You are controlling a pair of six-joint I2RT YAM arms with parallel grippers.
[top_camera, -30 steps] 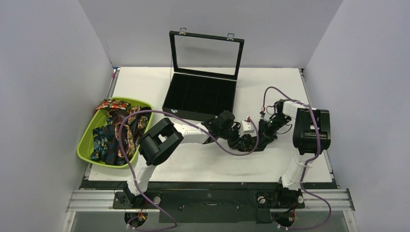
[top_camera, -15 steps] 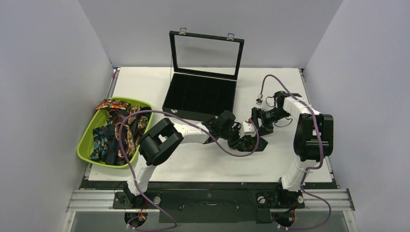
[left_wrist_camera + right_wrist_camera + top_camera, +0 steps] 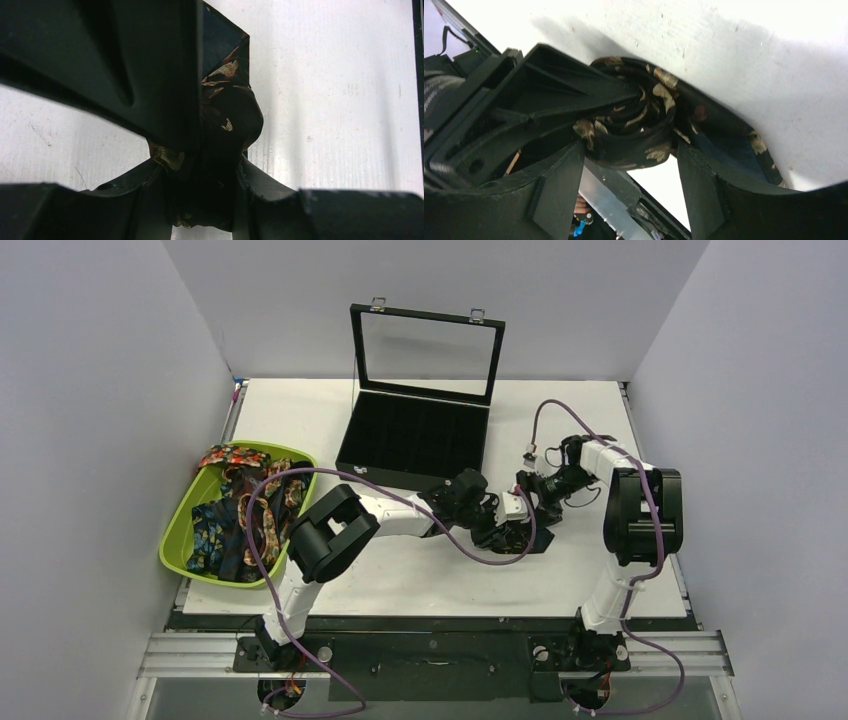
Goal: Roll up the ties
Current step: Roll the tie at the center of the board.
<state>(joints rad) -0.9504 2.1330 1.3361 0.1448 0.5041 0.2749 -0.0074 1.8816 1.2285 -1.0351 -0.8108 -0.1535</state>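
A dark tie with tan-gold florals lies coiled into a roll near the table's middle. My left gripper is shut on that roll, which bulges between its jaws. My right gripper is open just right of it. In the right wrist view the roll sits at the open fingertips, touching neither pad clearly, and its loose end trails off right. Several more patterned ties are heaped in the green basket at the left.
An open black compartment case with a raised glass lid stands behind the grippers. Purple cables loop over both arms. Grey walls enclose the table on three sides.
My right gripper has gone from nearly shut to open and swung back and left, up to the roll. The left gripper has kept its hold and place.
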